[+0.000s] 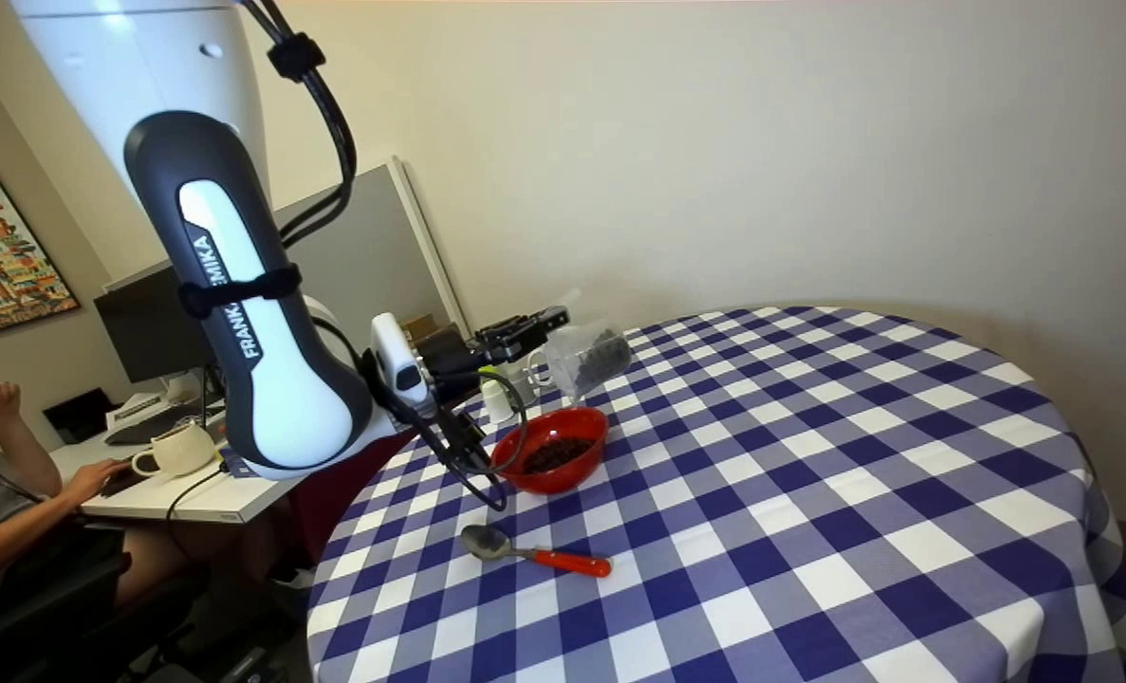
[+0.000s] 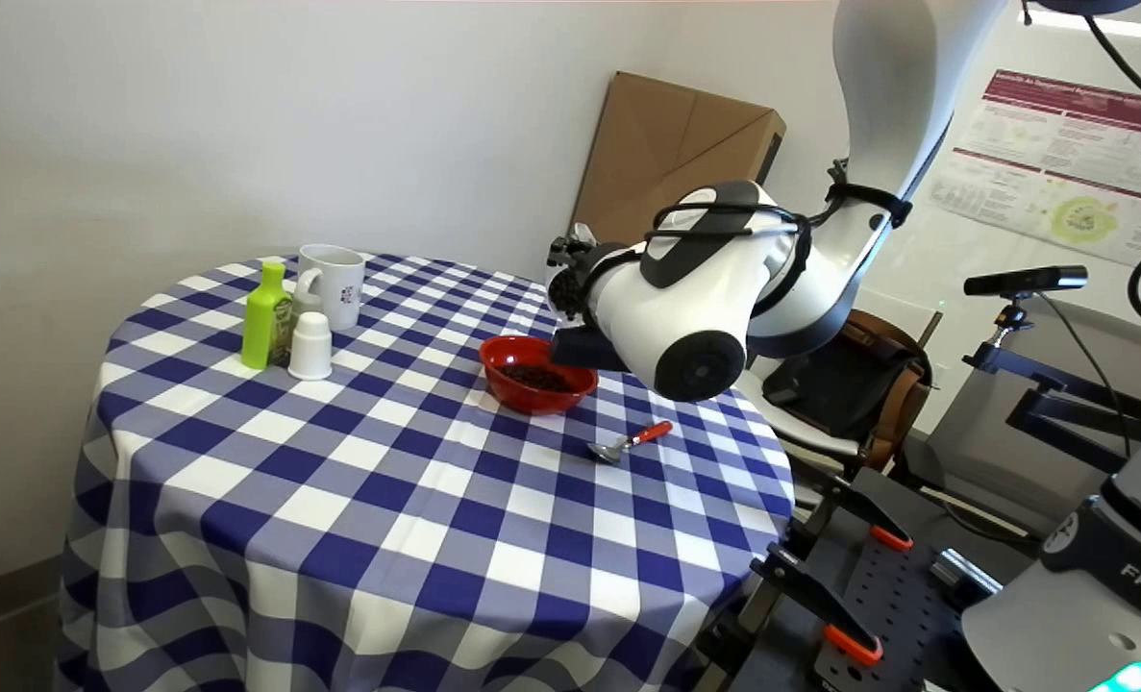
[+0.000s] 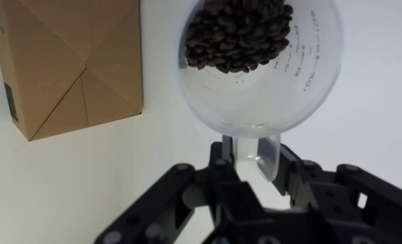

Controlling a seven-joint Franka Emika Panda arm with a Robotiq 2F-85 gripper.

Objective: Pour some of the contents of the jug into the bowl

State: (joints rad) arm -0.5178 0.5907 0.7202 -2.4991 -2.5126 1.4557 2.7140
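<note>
The clear jug is held tilted in the air, with dark coffee beans inside. In the wrist view the jug fills the top, its beans gathered at the far side. My gripper is closed around the jug's handle, one finger on each side. In an exterior view the gripper is at the jug's upper side. In another exterior view the arm partly hides the jug. The red bowl stands upright on the table below and near the jug, holding dark beans; it also shows here.
A spoon with an orange handle lies near the bowl. A green bottle, a white shaker and a white mug stand together on the checked tablecloth. A cardboard box is behind the table. A person sits at a desk.
</note>
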